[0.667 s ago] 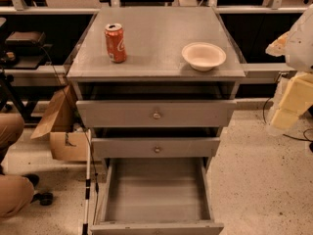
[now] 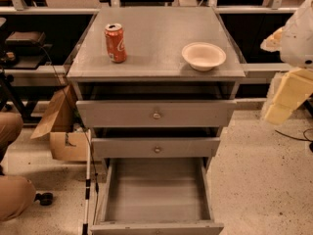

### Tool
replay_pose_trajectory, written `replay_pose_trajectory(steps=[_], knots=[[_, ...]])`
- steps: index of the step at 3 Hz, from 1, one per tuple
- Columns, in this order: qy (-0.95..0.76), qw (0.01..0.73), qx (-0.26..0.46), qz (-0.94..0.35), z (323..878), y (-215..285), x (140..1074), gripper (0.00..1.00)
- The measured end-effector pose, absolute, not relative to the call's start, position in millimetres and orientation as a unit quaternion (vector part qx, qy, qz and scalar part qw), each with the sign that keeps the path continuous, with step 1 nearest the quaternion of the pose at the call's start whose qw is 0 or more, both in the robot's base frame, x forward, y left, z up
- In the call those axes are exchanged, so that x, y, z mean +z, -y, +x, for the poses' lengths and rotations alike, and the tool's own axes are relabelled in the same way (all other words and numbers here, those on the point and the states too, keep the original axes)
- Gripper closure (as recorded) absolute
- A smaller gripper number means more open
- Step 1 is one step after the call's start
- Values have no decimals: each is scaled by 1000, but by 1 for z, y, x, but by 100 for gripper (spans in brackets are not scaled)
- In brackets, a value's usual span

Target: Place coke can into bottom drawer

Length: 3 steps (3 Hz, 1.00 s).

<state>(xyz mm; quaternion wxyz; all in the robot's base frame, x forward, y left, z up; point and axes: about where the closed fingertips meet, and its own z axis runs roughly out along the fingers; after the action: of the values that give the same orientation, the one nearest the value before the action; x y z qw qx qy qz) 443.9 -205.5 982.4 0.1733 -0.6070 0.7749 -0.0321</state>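
Observation:
The coke can [image 2: 116, 43], red-orange with white script and a silver top, stands upright on the grey cabinet top [image 2: 156, 33], at its left side. The bottom drawer [image 2: 156, 195] is pulled open below the two upper drawers, and its grey tray is empty. My gripper [image 2: 287, 98] hangs at the right edge of the camera view, higher than the cabinet top and right of the cabinet. It is far from the can and holds nothing that I can see.
A white bowl [image 2: 204, 56] sits on the cabinet top's right side. The top drawer [image 2: 156, 114] and middle drawer [image 2: 156, 148] have round knobs and stand slightly out. A cardboard box [image 2: 63, 131] and a person's leg [image 2: 14, 195] are left of the cabinet.

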Motion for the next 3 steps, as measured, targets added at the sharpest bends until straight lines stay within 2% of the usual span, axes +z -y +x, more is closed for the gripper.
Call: replay_pose_trajectory(steps=[1, 3], knots=[[-767, 206, -7, -607, 464, 176, 987, 0], [-778, 304, 105, -539, 545, 94, 979, 0]])
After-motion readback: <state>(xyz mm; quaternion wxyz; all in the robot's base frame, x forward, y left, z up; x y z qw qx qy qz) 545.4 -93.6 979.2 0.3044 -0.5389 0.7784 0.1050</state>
